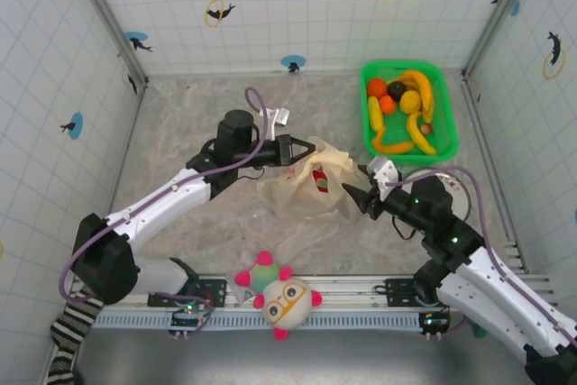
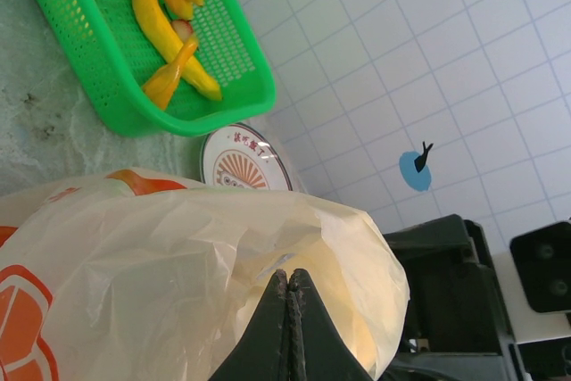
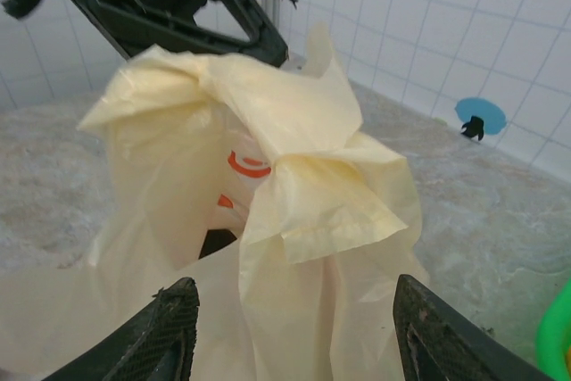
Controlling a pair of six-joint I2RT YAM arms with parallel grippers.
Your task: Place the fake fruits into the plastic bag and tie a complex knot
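Your left gripper (image 1: 297,149), jaws shut, is pinching the bag (image 1: 306,194) at its top. Your right gripper (image 1: 361,191) is half open and closing at the bag's right. Fruits (image 1: 406,110) are sitting in the basket (image 1: 446,149) behind the bag, so loading looks unfinished. Next, spread the mouth.

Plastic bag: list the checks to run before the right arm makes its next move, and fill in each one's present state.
1. Left gripper shut on the plastic bag: ok.
2. Right gripper open: ok.
3. Handle flap lined up between the right gripper's fingers: ok, hanging loose there.
4. Fake fruits inside the bag: not ok; several lie in the green basket.
5. Handles tied: not ok.
6. Plush toy apart from the bag: ok, at the near edge.
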